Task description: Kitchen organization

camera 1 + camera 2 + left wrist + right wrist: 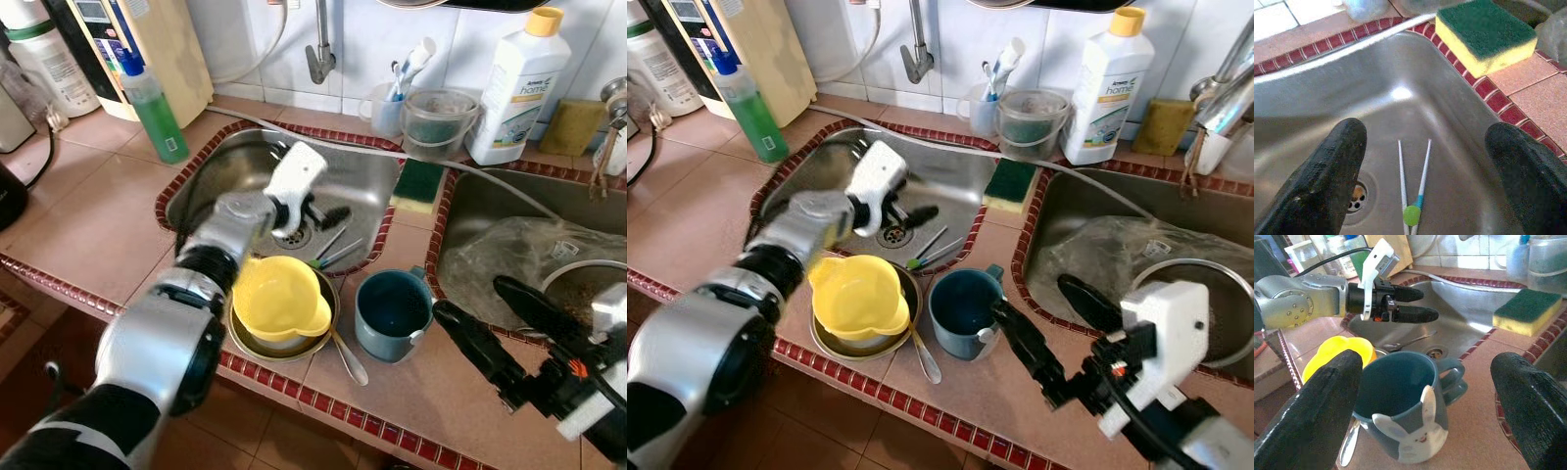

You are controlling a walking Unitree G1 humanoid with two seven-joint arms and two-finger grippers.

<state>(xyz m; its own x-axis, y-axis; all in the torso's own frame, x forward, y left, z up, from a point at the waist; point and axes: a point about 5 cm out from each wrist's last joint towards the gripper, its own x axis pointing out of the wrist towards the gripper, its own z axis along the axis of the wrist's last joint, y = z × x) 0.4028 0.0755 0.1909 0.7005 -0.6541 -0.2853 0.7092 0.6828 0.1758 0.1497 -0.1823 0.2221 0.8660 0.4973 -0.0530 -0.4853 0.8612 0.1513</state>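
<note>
My left gripper [328, 213] reaches into the left steel sink [372, 176], open, hovering above a pair of white joined chopsticks with a green hinge [1411, 196] that lie beside the drain. On the counter's front edge stands a blue mug [392, 313] with a white bunny on its side. My right gripper [1034, 297] is open just to its right, and in the right wrist view the mug [1400, 406] sits between the fingers without being touched. Left of the mug, a yellow bowl [279, 294] rests in a metal bowl [245, 343], with a spoon [351, 362] alongside.
A green-and-yellow sponge [419, 184] lies on the divider between the sinks. The right sink holds a plastic bag [509, 255] and a pot [588, 284]. Behind stand a green soap bottle [155, 108], tap [320, 49], toothbrush cup [387, 108], clear tub [439, 119] and white detergent bottle [514, 88].
</note>
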